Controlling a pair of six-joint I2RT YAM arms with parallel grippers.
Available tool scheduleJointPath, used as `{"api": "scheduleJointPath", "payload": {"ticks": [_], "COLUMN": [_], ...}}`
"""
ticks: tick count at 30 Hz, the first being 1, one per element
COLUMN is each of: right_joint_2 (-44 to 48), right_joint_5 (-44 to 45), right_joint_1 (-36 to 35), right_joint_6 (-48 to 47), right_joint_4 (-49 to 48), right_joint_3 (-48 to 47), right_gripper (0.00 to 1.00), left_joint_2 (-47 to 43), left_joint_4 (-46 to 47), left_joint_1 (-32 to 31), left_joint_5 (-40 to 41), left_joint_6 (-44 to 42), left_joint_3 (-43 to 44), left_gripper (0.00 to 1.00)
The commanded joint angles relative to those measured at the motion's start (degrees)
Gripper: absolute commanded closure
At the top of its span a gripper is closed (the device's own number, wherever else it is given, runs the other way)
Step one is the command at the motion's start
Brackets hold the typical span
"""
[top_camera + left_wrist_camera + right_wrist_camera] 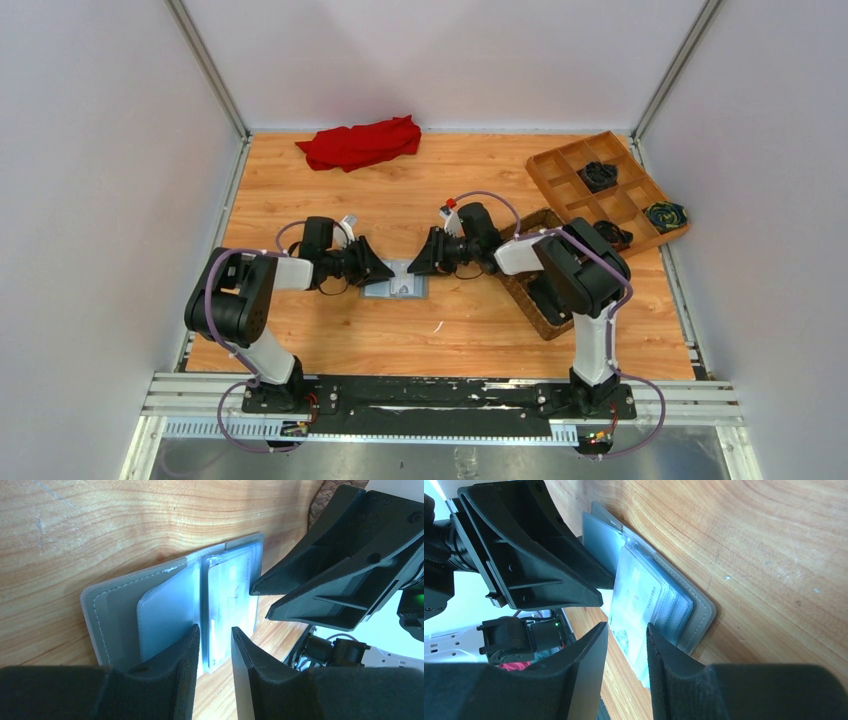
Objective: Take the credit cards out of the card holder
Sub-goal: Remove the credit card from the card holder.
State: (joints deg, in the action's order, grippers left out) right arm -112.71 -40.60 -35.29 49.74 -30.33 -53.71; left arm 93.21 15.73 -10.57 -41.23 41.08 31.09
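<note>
The card holder (395, 289) lies open on the table between my two grippers, grey outside (110, 620) and pale blue inside. A pale credit card (231, 592) sits in the slotted half and lies within the holder's outline (631, 605). My left gripper (215, 630) is low over the holder's middle fold, its jaws apart on either side of the card's edge without pinching it. My right gripper (626, 626) comes from the opposite side. Its jaws also stand apart, with the card's edge in the gap. The two grippers' tips nearly meet (400, 270).
A brown woven basket (530, 295) lies under my right arm. At the back right stands a wooden divided tray (560, 165) with dark items in some cells. A red cloth (360, 142) lies at the back. A small white scrap (438, 326) is near the holder.
</note>
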Motion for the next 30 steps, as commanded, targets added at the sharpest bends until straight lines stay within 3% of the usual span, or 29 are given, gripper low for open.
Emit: {"api": "scheduleJointPath", "payload": {"ticks": [1, 7, 11, 20, 30], "right_joint_2": [-2.7, -4.1, -4.6, -4.5, -4.3], "right_joint_5": [0.2, -0.1, -0.2, 0.1, 1.0], "right_joint_1": [-0.8, -1.7, -1.7, -1.7, -1.3], "right_joint_6": [-0.5, -0.4, 0.0, -0.2, -0.8], "right_joint_4": [0.9, 0.9, 0.3, 0.3, 1.1], "right_joint_3": [0.4, -0.5, -0.1, 0.5, 2.0], "right_gripper": [0.61, 0.61, 0.61, 0.62, 0.62], "left_joint_2": [0.8, 1.5, 3.2, 1.9, -0.6], "left_joint_4": [0.6, 2.2, 10.2, 10.9, 10.9], "left_joint_1": [0.5, 0.5, 0.6, 0.8, 6.4], "left_joint_5": [-0.2, -0.6, -2.6, -2.3, -2.6], "left_joint_6": [-0.6, 0.1, 4.6, 4.6, 4.5], "left_joint_3": [-0.3, -0.7, -3.7, -4.4, -7.6], "left_gripper": [0.67, 0.72, 0.76, 1.00, 1.00]}}
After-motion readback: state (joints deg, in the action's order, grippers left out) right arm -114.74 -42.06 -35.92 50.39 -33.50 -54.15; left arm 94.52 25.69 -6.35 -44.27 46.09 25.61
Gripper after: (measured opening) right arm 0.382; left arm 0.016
